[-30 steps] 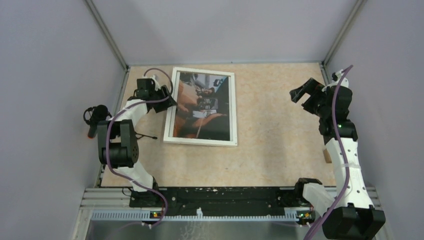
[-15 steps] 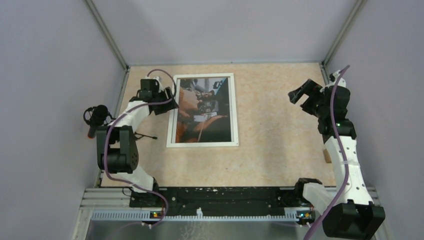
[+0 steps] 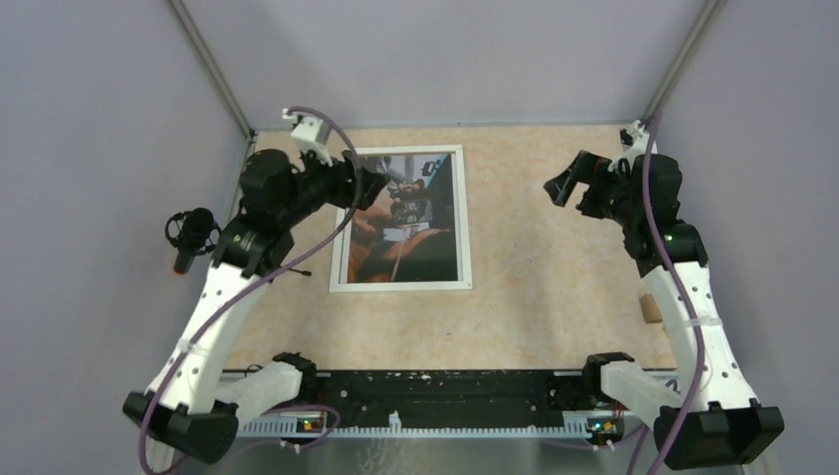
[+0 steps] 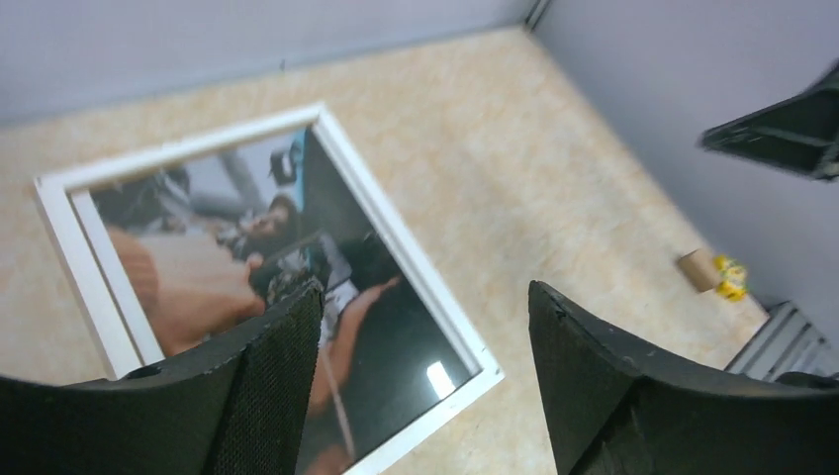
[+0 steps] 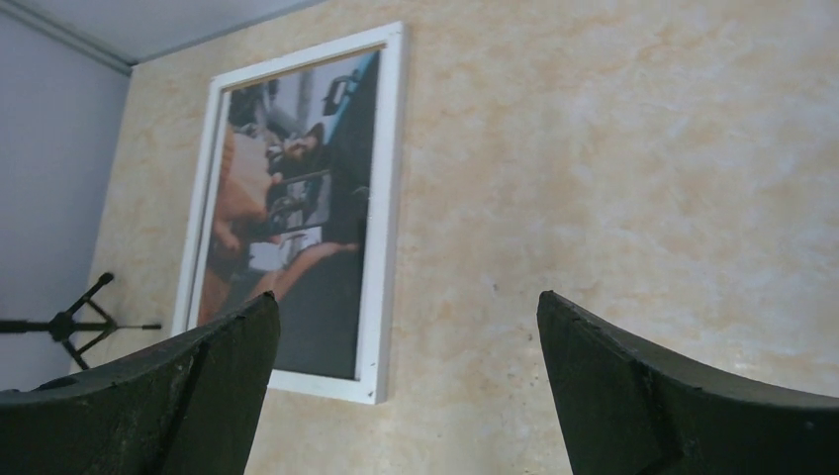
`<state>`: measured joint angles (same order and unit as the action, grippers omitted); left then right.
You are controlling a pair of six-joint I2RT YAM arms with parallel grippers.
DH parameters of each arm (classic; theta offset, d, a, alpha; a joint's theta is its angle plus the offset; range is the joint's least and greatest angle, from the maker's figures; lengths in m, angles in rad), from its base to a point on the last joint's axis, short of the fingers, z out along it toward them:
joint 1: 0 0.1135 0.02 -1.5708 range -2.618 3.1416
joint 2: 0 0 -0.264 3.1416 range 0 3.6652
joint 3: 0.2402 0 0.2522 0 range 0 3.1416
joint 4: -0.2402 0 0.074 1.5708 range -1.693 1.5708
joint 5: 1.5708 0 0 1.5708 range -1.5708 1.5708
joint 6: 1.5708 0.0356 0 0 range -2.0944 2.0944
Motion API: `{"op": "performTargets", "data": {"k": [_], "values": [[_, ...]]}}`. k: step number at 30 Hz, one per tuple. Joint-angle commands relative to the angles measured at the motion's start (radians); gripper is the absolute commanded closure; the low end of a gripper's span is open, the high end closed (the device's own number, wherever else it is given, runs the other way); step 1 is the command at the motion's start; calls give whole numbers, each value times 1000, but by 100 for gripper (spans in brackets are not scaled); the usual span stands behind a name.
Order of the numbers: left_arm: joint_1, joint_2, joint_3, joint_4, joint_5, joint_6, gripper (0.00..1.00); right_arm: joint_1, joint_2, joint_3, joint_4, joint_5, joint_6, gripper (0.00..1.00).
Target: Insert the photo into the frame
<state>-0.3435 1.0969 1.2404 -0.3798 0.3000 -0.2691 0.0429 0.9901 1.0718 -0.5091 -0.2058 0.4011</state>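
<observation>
The frame (image 3: pixel 396 287), with white strips, lies flat on the table left of centre. The photo (image 3: pixel 420 233), dark with orange-brown patches, sits inside it, picture side up. My left gripper (image 3: pixel 368 184) hovers open and empty above the frame's far-left corner. In the left wrist view the frame (image 4: pixel 401 237) and photo (image 4: pixel 198 257) lie below my open gripper (image 4: pixel 425 287). My right gripper (image 3: pixel 574 193) is open and empty in the air, right of the frame. The right wrist view shows the frame (image 5: pixel 381 198) and photo (image 5: pixel 297 198) beyond that gripper (image 5: pixel 408 297).
A small brown and yellow object (image 3: pixel 649 309) lies by the table's right edge, and it also shows in the left wrist view (image 4: pixel 712 272). A black microphone stand (image 3: pixel 188 233) sits inside the left wall. Grey walls close in three sides. A black rail (image 3: pixel 435 386) runs along the near edge.
The frame went from slightly skewed to square and flat on the table. My left arm rose from the frame's left edge to above its corner. My right gripper moved a little left.
</observation>
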Motion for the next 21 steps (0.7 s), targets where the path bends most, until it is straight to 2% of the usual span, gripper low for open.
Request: {"op": "performTargets", "data": {"k": [1, 4, 7, 15, 21], "values": [[4, -180, 34, 134, 118, 28, 17, 95, -41, 142, -95, -33, -27, 1], [3, -288, 43, 195, 144, 17, 8, 106, -97, 171, -116, -132, -20, 1], [3, -364, 86, 185, 131, 16, 2, 106, -175, 188, -127, -182, -13, 1], [4, -453, 132, 174, 65, 4, 1, 106, -274, 275, -227, -174, -2, 1], [3, -456, 152, 154, 75, -10, 1, 106, -347, 269, -196, -185, 19, 1]]}}
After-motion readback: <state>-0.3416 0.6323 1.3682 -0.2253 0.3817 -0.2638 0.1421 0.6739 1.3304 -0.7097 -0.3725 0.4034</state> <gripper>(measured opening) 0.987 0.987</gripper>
